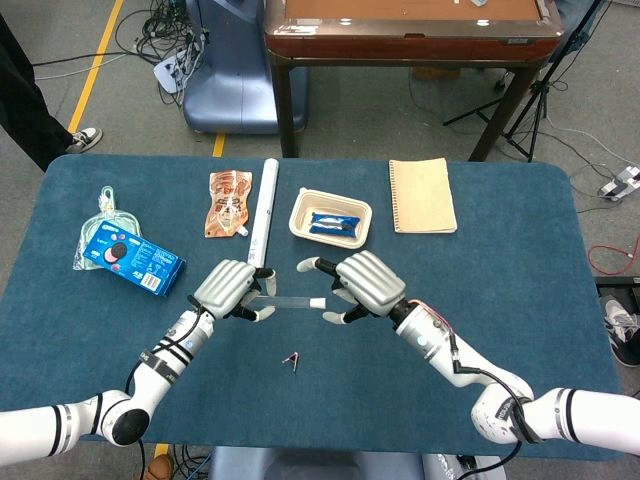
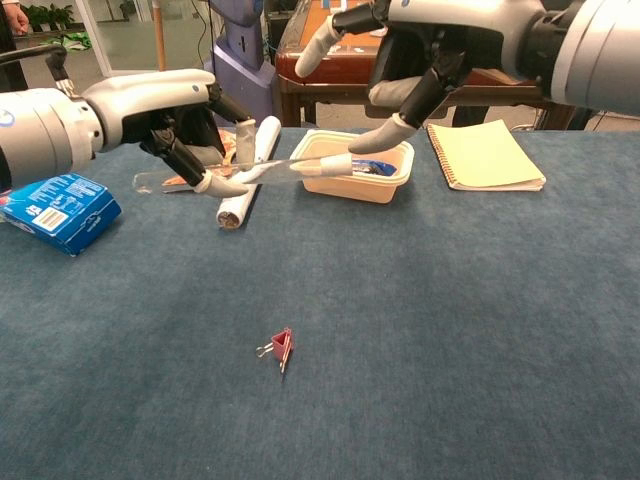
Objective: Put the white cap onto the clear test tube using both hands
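Surface: blue tabletop (image 1: 500, 300), with a grey floor and a brown wooden table (image 1: 410, 30) behind it.
Left hand (image 1: 228, 288): fingers pinching the clear test tube (image 1: 285, 302), held above the cloth and lying roughly level (chest view shows its closed end poking out past the hand).
Clear test tube: its open end points toward the right hand, and the white cap (image 1: 316, 301) sits on that end.
Right hand (image 1: 365, 283): fingers spread and holding nothing; one fingertip (image 2: 390, 131) hangs just above the cap, contact not clear.
Near the hands: small red binder clip (image 1: 292, 359) on the cloth.
Further back: white rolled tube (image 1: 264, 208), orange snack pouch (image 1: 229, 203), cream tray (image 1: 330, 217) holding a blue packet (image 1: 332, 224), tan notebook (image 1: 421, 195).
Far left: blue biscuit box (image 1: 134, 260) overlapping a pale green packet (image 1: 105, 215).
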Controlling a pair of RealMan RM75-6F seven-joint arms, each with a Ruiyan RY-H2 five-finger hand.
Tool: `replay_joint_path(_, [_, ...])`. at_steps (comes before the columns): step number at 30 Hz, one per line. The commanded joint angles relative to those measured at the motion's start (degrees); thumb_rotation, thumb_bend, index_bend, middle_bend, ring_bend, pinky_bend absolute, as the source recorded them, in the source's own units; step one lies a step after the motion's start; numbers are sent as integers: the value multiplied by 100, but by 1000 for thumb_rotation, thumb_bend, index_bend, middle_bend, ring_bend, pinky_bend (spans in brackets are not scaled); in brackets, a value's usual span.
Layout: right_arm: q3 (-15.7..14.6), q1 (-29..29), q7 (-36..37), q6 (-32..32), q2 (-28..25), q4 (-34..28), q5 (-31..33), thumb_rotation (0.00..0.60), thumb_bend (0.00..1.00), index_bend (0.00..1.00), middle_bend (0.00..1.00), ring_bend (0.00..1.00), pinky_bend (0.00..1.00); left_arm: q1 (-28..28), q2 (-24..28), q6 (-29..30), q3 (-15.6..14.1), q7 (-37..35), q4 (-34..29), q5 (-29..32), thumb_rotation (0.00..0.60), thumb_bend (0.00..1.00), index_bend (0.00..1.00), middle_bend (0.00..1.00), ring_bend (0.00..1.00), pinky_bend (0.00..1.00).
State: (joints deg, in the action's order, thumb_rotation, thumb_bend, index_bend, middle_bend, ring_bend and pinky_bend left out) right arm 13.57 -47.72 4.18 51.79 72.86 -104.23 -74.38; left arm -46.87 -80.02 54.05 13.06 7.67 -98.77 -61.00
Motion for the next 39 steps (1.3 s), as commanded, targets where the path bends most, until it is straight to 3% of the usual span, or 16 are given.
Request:
replay_joint_path(1, [-25, 92, 1, 114, -120, -81, -72, 591, 172, 243, 1000, 1000, 1000, 18, 1, -14, -36, -16, 43, -12, 600, 218, 648, 1000, 1000, 1000])
replay_joint_path(8, [-59, 472, -2, 585, -630, -318, -247, 590, 172, 242, 1000, 1000, 1000, 36, -253, -49, -249, 118, 423, -57, 600, 218, 649, 1000, 1000, 1000])
replay_joint_path(18, [-197, 952, -72, 913, -1216, -414, -193, 593, 171, 242, 1000, 1000, 1000, -138, -1199, -219, -380, 465, 1336, 127, 600, 219, 649, 1000, 1000, 1000])
replay_joint_path(28, [-243, 1134, 25, 928, -1341, -326, -144, 591, 171, 242, 1000, 1000, 1000, -435, -2087, -537, -193, 738, 2367, 642, 600, 219, 649, 1000, 1000, 1000])
replay_joint_path(39, [-251, 1178, 70, 802, -1337, -218, -89, 592, 171, 242, 1000, 1000, 1000, -435, -2303, -645, -172, 800, 2730, 789, 600, 219, 544, 1000, 1000, 1000])
